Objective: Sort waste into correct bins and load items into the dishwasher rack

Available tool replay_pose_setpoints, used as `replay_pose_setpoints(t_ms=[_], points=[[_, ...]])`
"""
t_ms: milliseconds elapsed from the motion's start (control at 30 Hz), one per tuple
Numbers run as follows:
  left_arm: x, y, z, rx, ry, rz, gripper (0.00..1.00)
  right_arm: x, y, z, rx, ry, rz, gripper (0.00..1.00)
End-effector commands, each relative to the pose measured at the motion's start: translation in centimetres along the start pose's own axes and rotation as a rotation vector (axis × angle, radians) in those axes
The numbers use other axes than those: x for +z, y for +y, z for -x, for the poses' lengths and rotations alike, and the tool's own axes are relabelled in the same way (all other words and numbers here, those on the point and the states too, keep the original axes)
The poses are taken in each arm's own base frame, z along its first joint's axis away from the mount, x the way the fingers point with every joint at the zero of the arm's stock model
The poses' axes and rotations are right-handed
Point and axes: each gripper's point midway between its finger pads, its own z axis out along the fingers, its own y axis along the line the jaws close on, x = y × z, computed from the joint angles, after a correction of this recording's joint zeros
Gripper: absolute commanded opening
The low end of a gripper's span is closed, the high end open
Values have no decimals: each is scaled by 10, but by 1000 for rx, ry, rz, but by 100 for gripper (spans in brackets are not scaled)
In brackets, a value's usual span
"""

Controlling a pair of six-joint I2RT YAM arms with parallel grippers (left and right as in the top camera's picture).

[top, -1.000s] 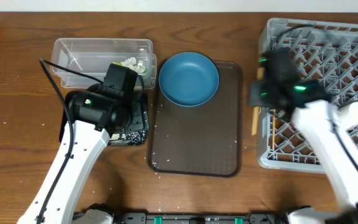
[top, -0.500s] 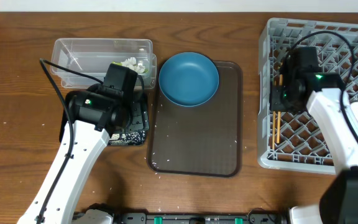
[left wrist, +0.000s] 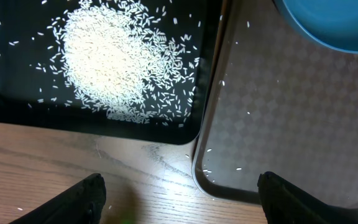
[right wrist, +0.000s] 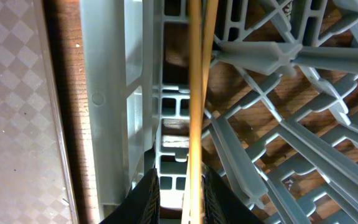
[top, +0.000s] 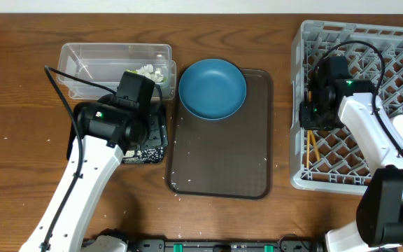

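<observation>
Right pincer [right wrist: 184, 186]: fingers narrowly parted either side of the pair of slim wooden chopsticks [right wrist: 196, 93], with a sliver of gap on one side (apparently a grip being let go).
Change: a second earlier this arm was a blur over the rack's left wall, with the chopsticks partly outside it. They now lie lengthwise inside the large square grey lattice dishwasher rack [top: 355, 35], just beside that wall.
Meaning: the chopsticks are probably loaded, and the arm can likely lift clear.
Left pincer [left wrist: 179, 208]: spread wide and empty, unmoved, above the wooden tabletop [left wrist: 73, 168] where the shallow black rectangular tray [left wrist: 17, 115] meets the brown serving tray [left wrist: 278, 124].
Waste: loose white rice grains [left wrist: 110, 62] are heaped in the black tray, and a few strays dot the brown tray.
Still to load: the large round dark-blue dish [top: 212, 87] sits at the brown tray's far end, near the clear rectangular plastic tub [top: 110, 56].
Obstruction: the right arm hangs over the rack's left column, so the dish must wait or go elsewhere.
</observation>
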Motion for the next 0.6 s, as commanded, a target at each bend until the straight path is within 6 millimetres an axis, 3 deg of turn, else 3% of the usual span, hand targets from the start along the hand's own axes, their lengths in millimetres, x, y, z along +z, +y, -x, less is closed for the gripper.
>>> replay_pose_setpoints(t_ms=[0, 167, 400, 467, 567], points=[[2, 2, -1, -10, 9, 10, 81, -3, -1, -1, -2, 1, 2, 23], [2, 2, -1, -10, 9, 10, 81, -20, -1, 7, 0, -57, 8, 24], [2, 2, -1, -10, 8, 10, 81, -80, 2, 30, 3, -274, 37, 33], [2, 2, -1, -10, 8, 10, 81, -100, 13, 38, -9, -356, 98, 38], [2, 2, -1, -10, 8, 10, 81, -128, 46, 52, -64, -472, 260, 41]])
